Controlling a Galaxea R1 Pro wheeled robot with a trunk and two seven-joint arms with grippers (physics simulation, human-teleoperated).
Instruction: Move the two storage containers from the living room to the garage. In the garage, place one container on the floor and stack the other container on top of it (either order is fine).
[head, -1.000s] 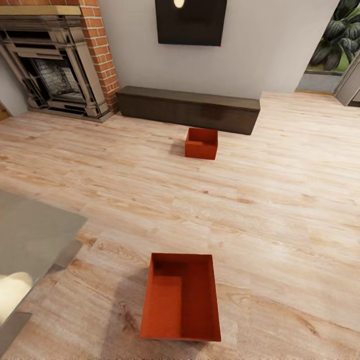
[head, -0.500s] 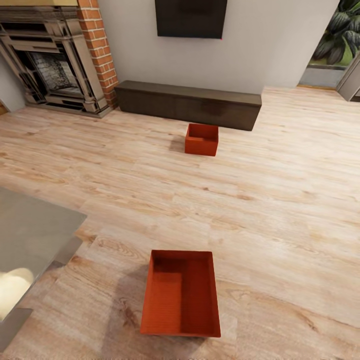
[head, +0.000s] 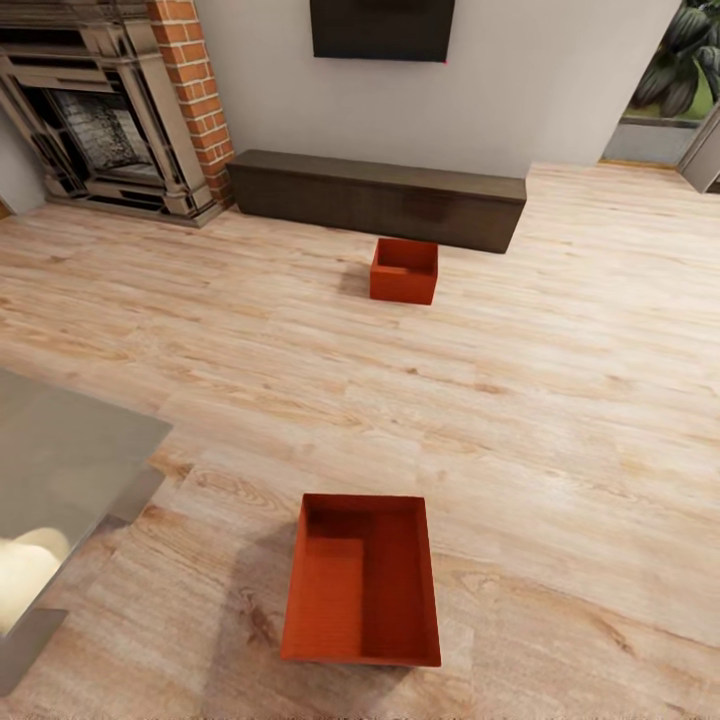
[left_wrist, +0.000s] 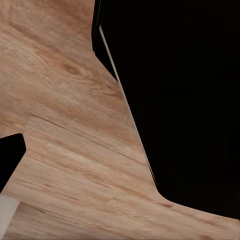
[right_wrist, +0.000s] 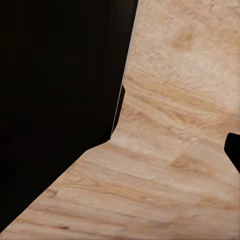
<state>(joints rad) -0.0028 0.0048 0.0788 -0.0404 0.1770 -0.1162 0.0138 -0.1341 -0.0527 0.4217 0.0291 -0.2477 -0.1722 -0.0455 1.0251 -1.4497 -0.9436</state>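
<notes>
Neither hand's state is readable: both wrist views are looking down at light wood planks past large black shapes, probably the robot's own body, so I cannot tell how far either hand is open or whether it holds anything, though both bins lying on the floor suggests not. In the head view the near storage container (head: 362, 582) is sitting open-side up on the living room floor (head: 560, 400), low in the picture and close to the robot, empty inside. The far storage container (head: 404, 270) is resting well apart from it, just in front of the long dark bench (head: 375, 200) under the black TV (head: 380, 28). The brick fireplace (head: 110, 120) is standing to the left, and a grey slab (head: 60, 470) is edging in at the left. Compared with a second ago the whole picture is sliding upward, with fireplace, TV and both bins all sitting higher; that reads as the camera tilting down or the robot closing in, not the bins moving. The task is judged to be at its very start, with approach to the near bin under way and no pickup yet made.
</notes>
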